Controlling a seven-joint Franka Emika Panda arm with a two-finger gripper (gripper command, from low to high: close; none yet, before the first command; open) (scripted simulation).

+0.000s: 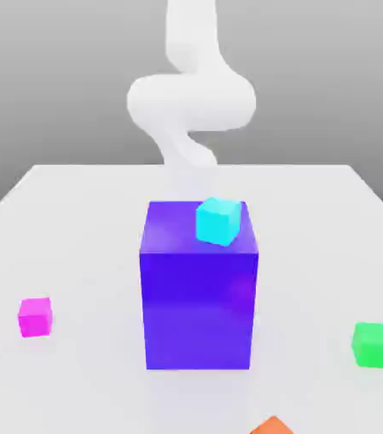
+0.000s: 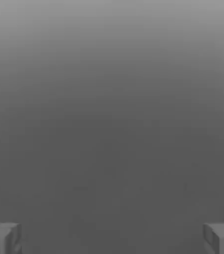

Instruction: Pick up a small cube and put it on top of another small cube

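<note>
The small magenta cube [image 1: 35, 317] sits on the white tabletop [image 1: 76, 220] at the exterior view's left, near the front edge and well apart from everything else. The green cube [image 1: 373, 345], its target, rests at the exterior view's right, also near the front. Between the 2 stands a tall purple-blue block [image 1: 199, 292] with a cyan cube [image 1: 219, 221] on its top, toward its near right corner. An orange cube [image 1: 271, 426] peeks in at the near edge. The white arm [image 1: 191, 102] rises at the far side, behind the block.

In the hand view the tool [image 2: 112, 238] stands wide open, its 2 grey fingertips [image 2: 2, 238] far apart with nothing between them.

The magenta cube looks rigid, light and glossy, so likely a little slippery; its flat parallel faces suit a pinch across 2 opposite sides, centred and low enough for the pads to bear squarely. It has free space all round. Carrying it across probably means clearing or skirting the tall block, and the green cube's small top leaves little margin for misplacement.
</note>
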